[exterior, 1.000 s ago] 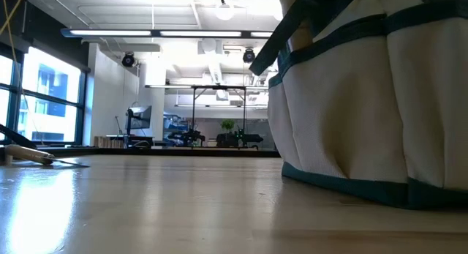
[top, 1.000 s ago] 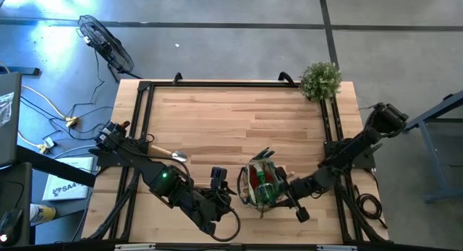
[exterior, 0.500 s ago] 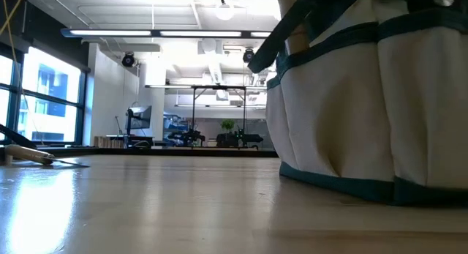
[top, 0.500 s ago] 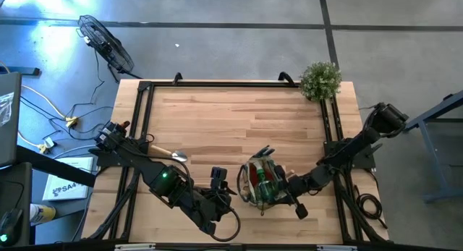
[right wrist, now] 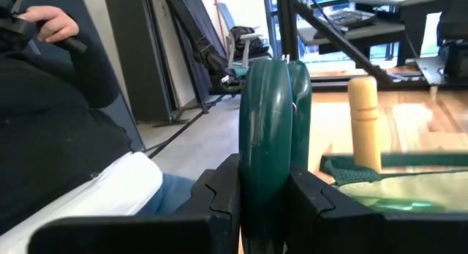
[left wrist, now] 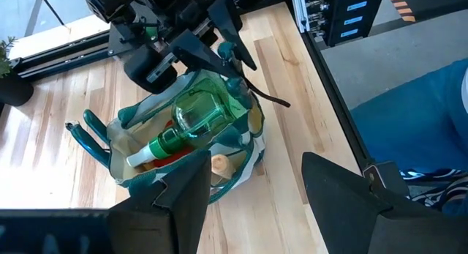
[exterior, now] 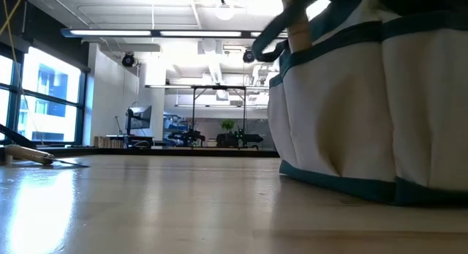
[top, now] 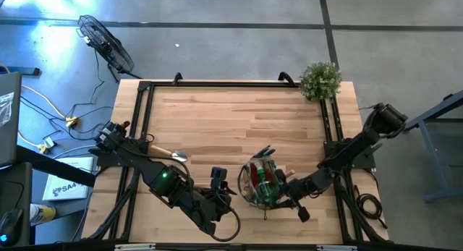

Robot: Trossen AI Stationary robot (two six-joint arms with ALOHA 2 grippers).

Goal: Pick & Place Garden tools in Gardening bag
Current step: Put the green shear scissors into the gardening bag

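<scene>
From above, the gardening bag (top: 262, 184) sits near the table's (top: 231, 113) front edge, one trowel (top: 168, 153) lying well to its left. The left wrist view shows the left gripper (left wrist: 252, 203), fingers apart, to the left of the bag, which holds a green spray bottle (left wrist: 191, 124). In the right wrist view, the right gripper (right wrist: 267, 195) is clamped on the green shears handles (right wrist: 272, 129).
</scene>
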